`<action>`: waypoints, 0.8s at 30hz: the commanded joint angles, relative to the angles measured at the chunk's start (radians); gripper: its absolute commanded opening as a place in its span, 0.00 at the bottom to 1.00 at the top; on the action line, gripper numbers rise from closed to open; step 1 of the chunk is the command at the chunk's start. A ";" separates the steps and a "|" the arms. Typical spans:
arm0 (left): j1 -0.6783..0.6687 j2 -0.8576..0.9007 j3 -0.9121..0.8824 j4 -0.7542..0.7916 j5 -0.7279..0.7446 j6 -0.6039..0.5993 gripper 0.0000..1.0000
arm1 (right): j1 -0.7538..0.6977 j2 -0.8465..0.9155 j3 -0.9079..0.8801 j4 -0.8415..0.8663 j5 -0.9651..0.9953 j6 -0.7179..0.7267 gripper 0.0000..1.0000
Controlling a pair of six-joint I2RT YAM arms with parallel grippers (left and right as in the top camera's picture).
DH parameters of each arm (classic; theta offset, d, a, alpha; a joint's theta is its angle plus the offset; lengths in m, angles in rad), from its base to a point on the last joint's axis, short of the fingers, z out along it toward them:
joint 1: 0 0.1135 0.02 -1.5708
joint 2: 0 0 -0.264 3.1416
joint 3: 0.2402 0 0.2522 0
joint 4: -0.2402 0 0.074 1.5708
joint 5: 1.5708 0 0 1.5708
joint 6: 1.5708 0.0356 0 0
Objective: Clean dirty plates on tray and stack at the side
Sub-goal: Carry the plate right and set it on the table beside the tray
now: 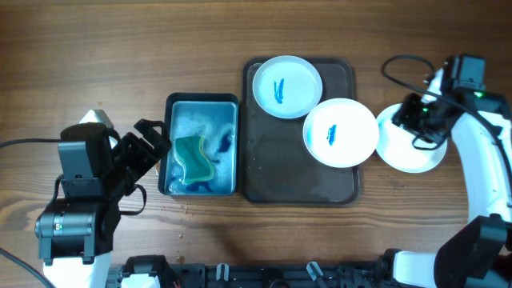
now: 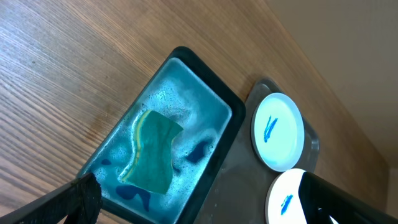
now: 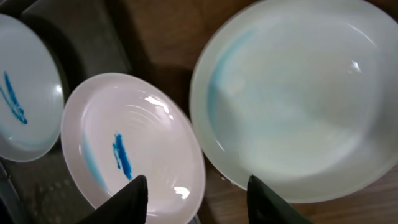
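Two white plates with blue smears sit on the dark brown tray (image 1: 276, 172): one at the back (image 1: 286, 86), one at the tray's right edge (image 1: 341, 132). A third plate (image 1: 408, 148), without a smear, lies on the table right of the tray. My right gripper (image 1: 414, 120) hovers open and empty over that plate; the wrist view shows its fingertips (image 3: 198, 198) above the gap between the smeared plate (image 3: 127, 146) and the clean one (image 3: 292, 93). My left gripper (image 1: 152, 148) is open and empty, left of the basin.
A blue-lined basin (image 1: 202, 146) with soapy water and a green sponge (image 1: 194, 158) stands left of the tray, also in the left wrist view (image 2: 152, 152). A black cable (image 1: 400, 68) loops behind the right arm.
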 commanded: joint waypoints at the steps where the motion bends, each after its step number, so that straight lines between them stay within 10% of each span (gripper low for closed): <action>1: 0.008 -0.005 0.011 0.002 0.008 0.016 1.00 | 0.035 0.048 -0.074 0.075 -0.004 -0.053 0.58; 12: 0.008 -0.005 0.011 0.001 0.008 0.016 1.00 | 0.040 0.186 -0.131 0.209 -0.065 -0.054 0.50; 17: 0.008 -0.005 0.011 0.001 0.008 0.016 1.00 | 0.040 0.222 -0.174 0.233 -0.071 -0.054 0.05; 24: 0.008 -0.005 0.011 0.001 0.008 0.016 1.00 | 0.040 0.109 -0.171 0.140 -0.073 -0.047 0.04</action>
